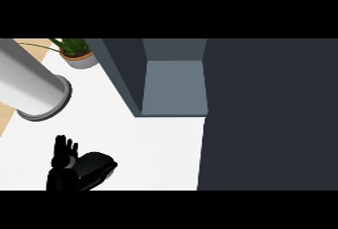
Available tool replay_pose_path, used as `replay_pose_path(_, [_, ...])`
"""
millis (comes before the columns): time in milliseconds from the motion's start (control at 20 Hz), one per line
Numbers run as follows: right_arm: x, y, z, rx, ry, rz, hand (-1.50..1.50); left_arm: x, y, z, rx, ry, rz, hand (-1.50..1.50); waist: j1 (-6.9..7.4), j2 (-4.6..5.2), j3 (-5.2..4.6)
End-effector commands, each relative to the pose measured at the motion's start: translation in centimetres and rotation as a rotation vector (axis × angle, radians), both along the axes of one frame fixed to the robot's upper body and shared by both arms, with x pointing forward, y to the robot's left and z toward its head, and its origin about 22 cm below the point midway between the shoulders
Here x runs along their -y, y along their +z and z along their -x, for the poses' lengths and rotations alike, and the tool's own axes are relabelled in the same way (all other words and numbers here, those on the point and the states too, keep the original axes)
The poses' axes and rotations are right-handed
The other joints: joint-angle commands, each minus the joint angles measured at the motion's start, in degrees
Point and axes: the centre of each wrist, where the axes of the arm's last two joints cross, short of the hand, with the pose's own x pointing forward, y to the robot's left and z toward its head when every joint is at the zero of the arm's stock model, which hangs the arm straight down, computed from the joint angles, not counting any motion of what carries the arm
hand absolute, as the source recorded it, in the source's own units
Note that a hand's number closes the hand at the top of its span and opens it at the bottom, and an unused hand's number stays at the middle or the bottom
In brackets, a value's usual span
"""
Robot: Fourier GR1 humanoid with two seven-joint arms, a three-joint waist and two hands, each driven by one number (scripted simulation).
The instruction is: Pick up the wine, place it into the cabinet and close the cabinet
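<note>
One view only: head view, looking steeply down at the white counter (152, 147).
Left hand: the left hand (65, 152) shows low at the view's left, fingers straight, spread and pointing up, beside the wine bottle; whether it holds the bottle cannot be told.
Right hand: not in view, unless it is hidden behind the dark panel.
Cabinet: up and to the right of the left hand, well apart from it, stands the cabinet (173, 87), its grey inside open to view.
Cabinet door: a wide dark panel (271, 116) fills the right side; I judge it to be the open door, though I cannot tell for sure.
Wine: a dark bottle shows just to the right of the left hand; none shows in the visible part of the cabinet.
Other things: a large white cylinder (30, 85) above the hand, a potted plant (78, 53) beyond it.
Progress: the cabinet is not yet closed; whether the wine is already picked up cannot be told.
</note>
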Motion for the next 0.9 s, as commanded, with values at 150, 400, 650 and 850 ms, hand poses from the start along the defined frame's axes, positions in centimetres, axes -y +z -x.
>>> replay_pose_path(150, [1.6, 0.8, 3.5, 0.073, 0.033, -0.013, -1.50, -0.8, -0.6, 0.5, 0.021, -0.003, 0.026, -1.50, 0.03, -0.01, 0.05])
replay_pose_path(400, [0.9, 0.9, 3.3, 0.058, 0.019, -0.031, -1.50, 0.2, -1.6, 0.4, 0.038, 0.013, 0.060, -1.50, 0.21, 0.01, 0.03])
replay_pose_path(650, [0.4, 1.1, 2.2, 0.061, 0.031, -0.045, -1.50, -0.8, -1.8, -3.2, 0.097, -0.079, 0.120, 1.50, 0.01, 0.05, 0.00])
replay_pose_path(850, [0.1, 2.1, 3.5, 0.054, 0.047, -0.036, -1.50, 0.7, -2.5, -2.1, 0.079, -0.150, 0.053, 1.50, -0.01, -0.02, 0.00])
